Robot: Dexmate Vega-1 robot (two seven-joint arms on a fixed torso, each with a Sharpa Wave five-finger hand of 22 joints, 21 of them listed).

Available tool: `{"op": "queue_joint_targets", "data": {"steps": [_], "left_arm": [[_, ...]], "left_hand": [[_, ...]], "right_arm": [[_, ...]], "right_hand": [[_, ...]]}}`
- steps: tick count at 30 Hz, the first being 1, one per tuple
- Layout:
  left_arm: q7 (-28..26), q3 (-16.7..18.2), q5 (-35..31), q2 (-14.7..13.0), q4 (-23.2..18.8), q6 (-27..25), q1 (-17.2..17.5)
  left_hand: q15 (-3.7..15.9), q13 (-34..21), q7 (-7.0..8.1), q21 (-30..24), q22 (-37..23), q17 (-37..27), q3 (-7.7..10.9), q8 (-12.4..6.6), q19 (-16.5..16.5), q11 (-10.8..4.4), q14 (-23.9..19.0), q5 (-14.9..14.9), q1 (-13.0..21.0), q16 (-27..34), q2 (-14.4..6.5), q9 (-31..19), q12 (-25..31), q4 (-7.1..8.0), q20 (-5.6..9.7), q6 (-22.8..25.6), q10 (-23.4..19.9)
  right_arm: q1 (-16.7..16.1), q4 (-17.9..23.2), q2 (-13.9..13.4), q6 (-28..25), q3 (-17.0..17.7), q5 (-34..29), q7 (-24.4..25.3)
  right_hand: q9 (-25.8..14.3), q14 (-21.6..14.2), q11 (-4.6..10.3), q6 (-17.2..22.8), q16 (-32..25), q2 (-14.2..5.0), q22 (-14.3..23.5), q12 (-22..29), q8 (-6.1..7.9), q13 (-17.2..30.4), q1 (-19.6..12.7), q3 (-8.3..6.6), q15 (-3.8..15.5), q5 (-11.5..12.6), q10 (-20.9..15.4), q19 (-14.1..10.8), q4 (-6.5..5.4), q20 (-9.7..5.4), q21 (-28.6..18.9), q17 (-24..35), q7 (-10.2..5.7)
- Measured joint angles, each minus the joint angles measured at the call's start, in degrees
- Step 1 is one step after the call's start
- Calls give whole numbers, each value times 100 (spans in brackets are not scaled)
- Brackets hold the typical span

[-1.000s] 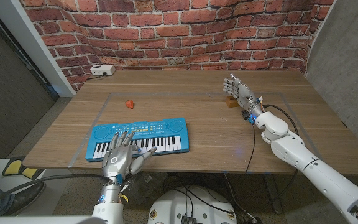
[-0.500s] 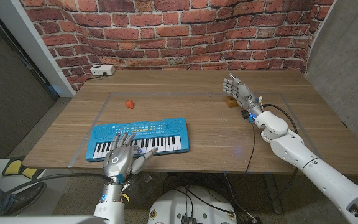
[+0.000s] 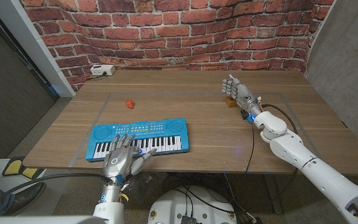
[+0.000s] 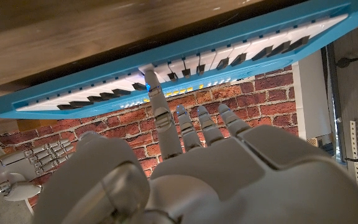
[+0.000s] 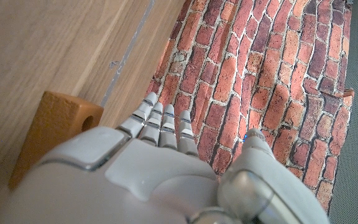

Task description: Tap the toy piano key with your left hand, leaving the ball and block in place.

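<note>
Over blue toy piano near desk front edge, left hand fingers spread, 1 fingertip touching white key, right hand fingers released beside wooden block, red ball apart.

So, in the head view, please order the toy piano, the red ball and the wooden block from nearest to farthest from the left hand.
From the left hand:
1. Toy piano, directly under its fingers.
2. Red ball, farther back on the table.
3. Wooden block, far across, beside the right hand.
</note>
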State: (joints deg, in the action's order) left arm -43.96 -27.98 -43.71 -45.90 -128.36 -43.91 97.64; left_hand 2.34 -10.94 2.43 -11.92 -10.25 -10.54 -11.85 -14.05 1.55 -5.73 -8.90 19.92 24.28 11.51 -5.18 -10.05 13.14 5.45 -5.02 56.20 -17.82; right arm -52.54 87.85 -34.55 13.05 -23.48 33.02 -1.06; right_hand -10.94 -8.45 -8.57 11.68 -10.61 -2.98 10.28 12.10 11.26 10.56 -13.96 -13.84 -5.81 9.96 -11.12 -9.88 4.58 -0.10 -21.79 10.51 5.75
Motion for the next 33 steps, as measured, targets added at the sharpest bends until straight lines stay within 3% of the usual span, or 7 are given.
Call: {"op": "queue_joint_targets", "data": {"steps": [33], "left_arm": [[-95, -138, 262, -15, 48, -47, -72]], "left_hand": [[-29, 0, -80, 0, 0, 1, -23, 64, 53, -21, -113, 21, 122, 0, -15, 3, 0, -24, -10, 206, -144]], "right_arm": [[-73, 72, -39, -57, 21, 31, 43]], "right_hand": [[0, -22, 0, -1, 0, -22, -1, 0, 0, 0, 22, 25, -20, 0, 0, -64, 24, 0, 50, 0, -1]]}}
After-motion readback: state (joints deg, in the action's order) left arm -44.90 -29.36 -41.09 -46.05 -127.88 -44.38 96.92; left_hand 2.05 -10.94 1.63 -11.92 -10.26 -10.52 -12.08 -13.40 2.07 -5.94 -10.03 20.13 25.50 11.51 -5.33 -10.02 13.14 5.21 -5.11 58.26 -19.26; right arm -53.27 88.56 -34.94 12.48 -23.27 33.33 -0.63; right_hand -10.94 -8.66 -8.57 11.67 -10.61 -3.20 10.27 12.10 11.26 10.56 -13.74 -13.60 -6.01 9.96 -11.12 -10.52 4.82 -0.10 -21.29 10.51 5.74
